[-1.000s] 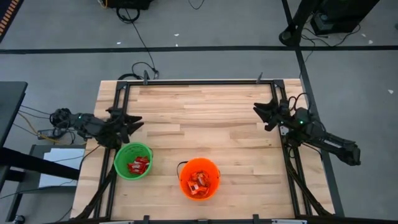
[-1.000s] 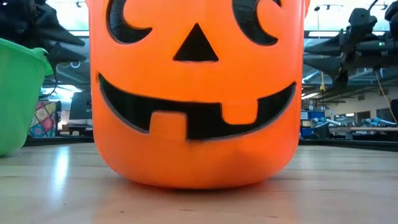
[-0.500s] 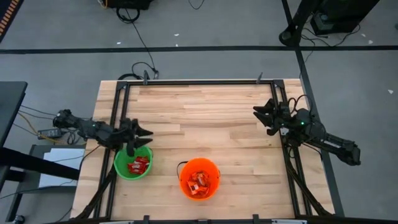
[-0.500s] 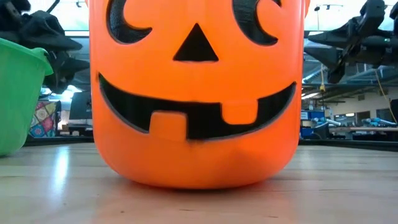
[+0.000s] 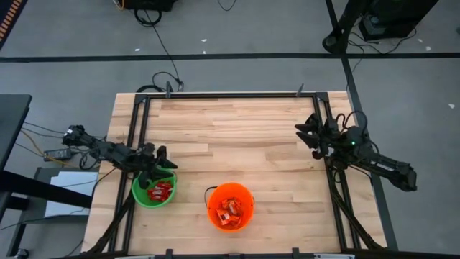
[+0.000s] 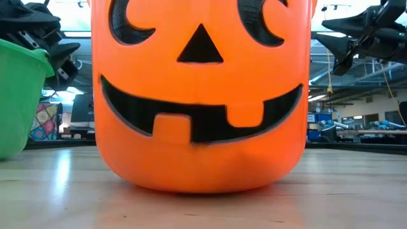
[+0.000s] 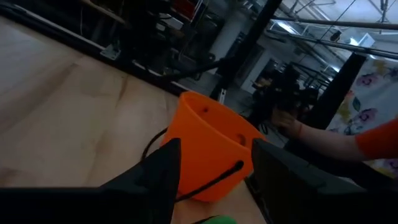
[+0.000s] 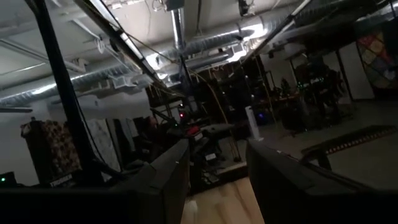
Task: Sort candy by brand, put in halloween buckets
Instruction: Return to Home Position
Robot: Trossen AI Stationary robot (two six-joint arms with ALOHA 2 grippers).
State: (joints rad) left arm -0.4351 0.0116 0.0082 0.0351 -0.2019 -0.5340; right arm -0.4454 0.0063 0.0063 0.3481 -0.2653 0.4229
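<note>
The green bucket (image 5: 154,187) stands near the table's left front and holds red candy (image 5: 160,191). It also shows at the low view's left edge (image 6: 19,95). The orange bucket (image 5: 231,206), with a jack-o'-lantern face (image 6: 200,95), stands to its right and holds orange-and-white candy (image 5: 230,211). My left gripper (image 5: 161,164) is open and empty above the green bucket's far rim. In its wrist view the orange bucket (image 7: 208,152) shows between the fingers. My right gripper (image 5: 307,141) is open and empty above the table's right side.
Bare wooden tabletop (image 5: 237,137) lies between the two arms. A black metal frame (image 5: 230,94) runs along the table's edges. In the left wrist view a person's arm in an orange sleeve (image 7: 373,140) shows beyond the table.
My left gripper has swung from beside the table's left edge toward the near edge and a little rightward. It has turned and now hangs over the green bucket's far rim, still open. My right gripper has shifted slightly toward the near edge.
</note>
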